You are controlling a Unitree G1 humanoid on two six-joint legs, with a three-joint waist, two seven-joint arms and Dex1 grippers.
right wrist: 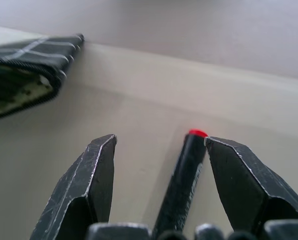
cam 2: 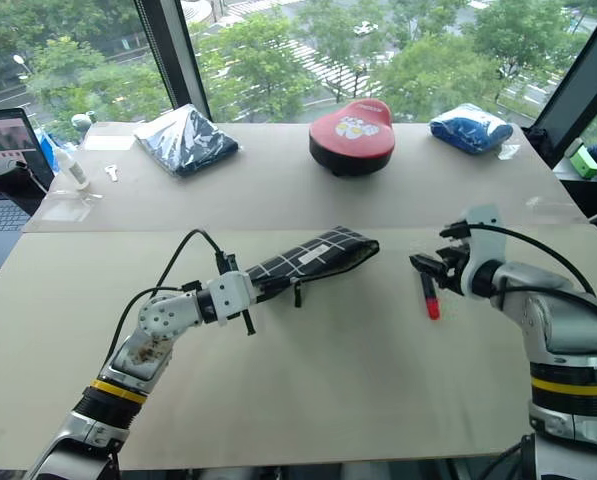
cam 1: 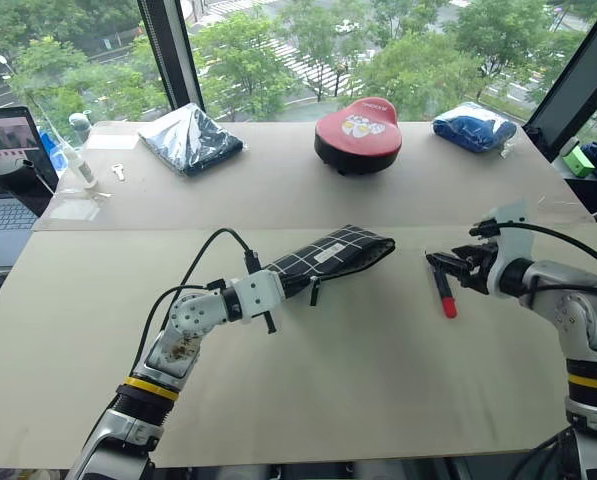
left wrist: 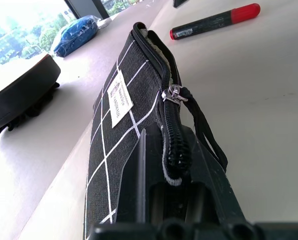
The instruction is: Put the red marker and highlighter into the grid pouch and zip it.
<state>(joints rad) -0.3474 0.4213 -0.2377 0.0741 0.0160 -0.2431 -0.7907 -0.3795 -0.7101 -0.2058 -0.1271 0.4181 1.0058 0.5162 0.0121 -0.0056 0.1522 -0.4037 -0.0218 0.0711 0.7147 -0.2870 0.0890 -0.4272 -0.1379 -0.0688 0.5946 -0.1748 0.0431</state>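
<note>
Fingers of the right gripper (cam 1: pixel 441 266) stood spread apart at about three o'clock on the table (cam 1: pixel 358 370), gripping nothing, while the red marker (cam 1: pixel 444 293) lay flat on the tabletop just beneath them. From the wrist camera, the marker's black barrel ran up between the two fingers (right wrist: pixel 89 185) toward its red end, and whether either finger touched it could not be told.

Across the table, toward nine o'clock of the marker, the left gripper (cam 1: pixel 283 283) was clamped shut on one end of the grid pouch (cam 1: pixel 333 255), holding it roughly level with its far end pointing toward two o'clock. The pouch's mouth gaped open at that far end, a pale lining showing inside, and its white label (left wrist: pixel 120 99) faced outward. The zipper pull strap (left wrist: pixel 201 125) hung down from the slider partway along the pouch.

Beyond the pouch, at twelve o'clock, sat a red-topped black case (cam 1: pixel 356 133). A dark blue bagged cloth bundle (cam 1: pixel 190 137) lay at eleven o'clock, a brighter blue one (cam 1: pixel 474 127) at one o'clock, and a laptop (cam 1: pixel 6 170) stood at the table's ten o'clock edge.
</note>
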